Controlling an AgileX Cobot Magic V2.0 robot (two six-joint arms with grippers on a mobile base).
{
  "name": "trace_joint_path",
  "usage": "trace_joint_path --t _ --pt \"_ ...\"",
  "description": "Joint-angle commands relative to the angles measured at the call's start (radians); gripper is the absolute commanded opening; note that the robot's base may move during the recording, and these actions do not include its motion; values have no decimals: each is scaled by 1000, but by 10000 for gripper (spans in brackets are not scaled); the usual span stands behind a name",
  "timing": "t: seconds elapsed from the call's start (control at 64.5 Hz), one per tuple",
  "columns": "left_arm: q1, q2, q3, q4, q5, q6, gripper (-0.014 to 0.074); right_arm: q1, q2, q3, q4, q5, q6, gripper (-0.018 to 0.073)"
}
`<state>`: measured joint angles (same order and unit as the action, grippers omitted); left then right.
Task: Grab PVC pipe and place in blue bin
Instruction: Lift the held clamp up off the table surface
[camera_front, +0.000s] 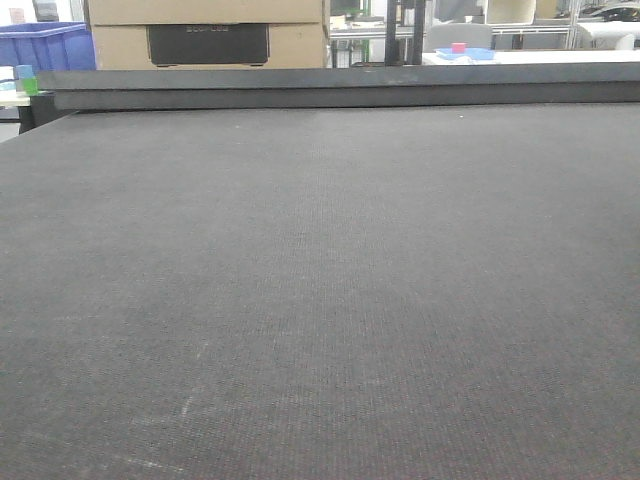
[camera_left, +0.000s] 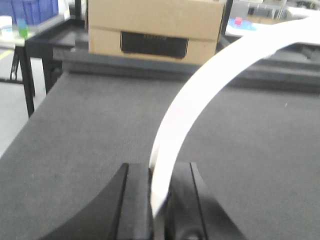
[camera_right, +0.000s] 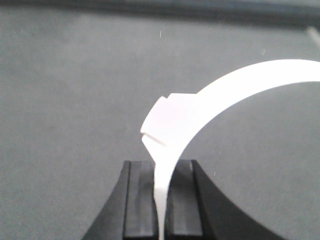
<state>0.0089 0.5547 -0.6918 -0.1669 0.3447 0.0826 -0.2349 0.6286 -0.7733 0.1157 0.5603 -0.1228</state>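
**Both grippers empty, bin still far off**

The left gripper (camera_left: 159, 175) is empty; its own white strip arches to the right, clear of the desk (camera_left: 90, 130). The right gripper (camera_right: 161, 170) is empty too, its own white strip bearing a flat tab; these are probably 2 separate pieces. The arches are likely parts of the grippers, not things being carried. The blue bin (camera_front: 45, 45) stands beyond the desk's far left corner, beside the cardboard box (camera_front: 205, 30).

Bench (camera_front: 320, 300): dark grey, fine-textured surface; raised dark rail (camera_front: 340, 88) at far edge. Cardboard box (camera_front: 205, 30) behind. Pale floor (camera_left: 12, 115) left. White table (camera_front: 540, 57) far right.
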Motion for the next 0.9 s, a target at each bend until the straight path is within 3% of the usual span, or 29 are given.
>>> trace_joint_path --t 0.0,0.201,0.883 --pt "-7 -51 0 0 -49 -4 -111 -1 -82 10 -5 -45 -8 -162" --pt "-7 -92 0 44 -103 -4 -111 -1 -185 10 -5 -98 -8 -162" --pt "-7 -92 0 44 -100 -4 -111 -1 -210 10 -5 -107 -8 -162"
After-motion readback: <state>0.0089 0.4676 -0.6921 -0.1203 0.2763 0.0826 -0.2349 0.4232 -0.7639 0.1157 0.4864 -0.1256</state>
